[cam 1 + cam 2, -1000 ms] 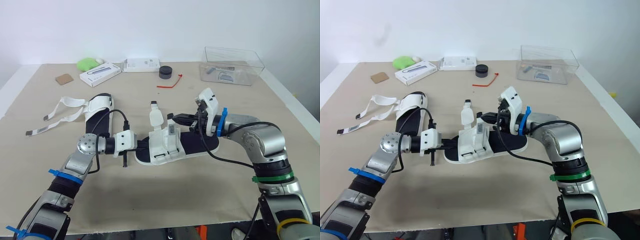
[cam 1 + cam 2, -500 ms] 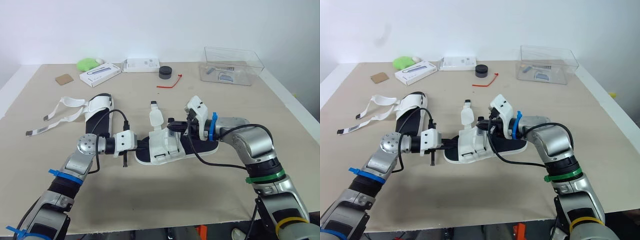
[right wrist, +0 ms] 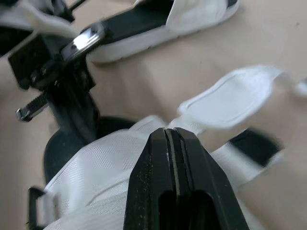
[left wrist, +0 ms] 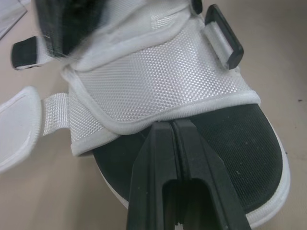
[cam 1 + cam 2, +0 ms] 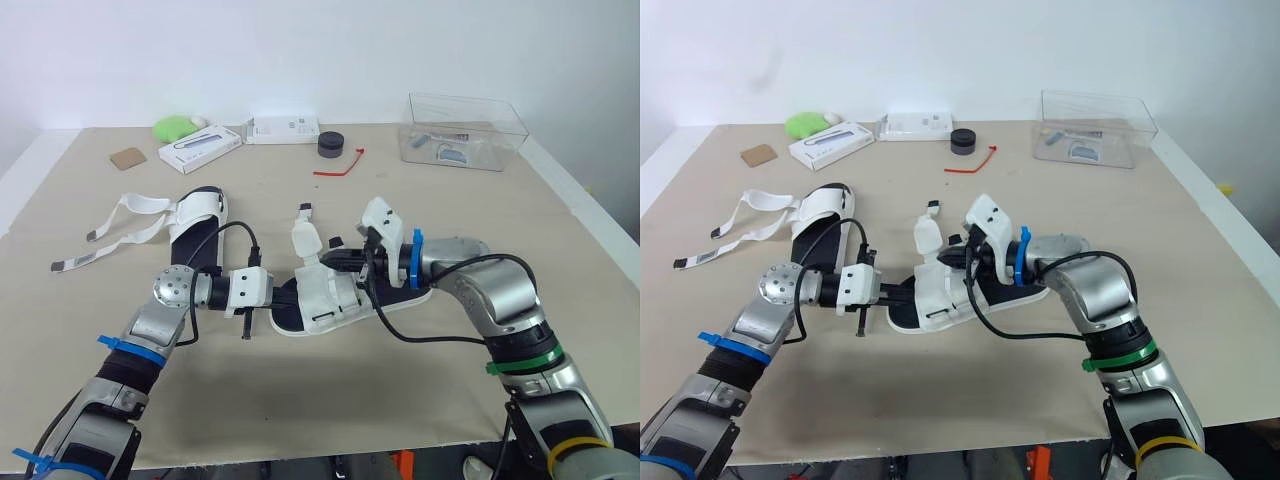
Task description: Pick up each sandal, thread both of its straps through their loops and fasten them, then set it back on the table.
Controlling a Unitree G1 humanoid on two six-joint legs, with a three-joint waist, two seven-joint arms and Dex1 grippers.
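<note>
A white sandal with a black sole lies mid-table, its padded strap sticking up loose on the far side. My left gripper is shut at the sandal's toe end, tips at the front hem of the white upper. From the right, my right gripper reaches in, shut, with its tips resting on the woven upper near the loose strap. The second sandal lies to the left, and its long straps trail loose over the table.
Along the back edge stand a clear plastic box, a black round object, two white boxes and a green item. A red tie and a cardboard piece lie nearby.
My right gripper has moved left from the short strap on the sandal's far side to over its upper. The sandal has turned slightly, heel lifting toward the far side. The left gripper has stayed at the toe.
</note>
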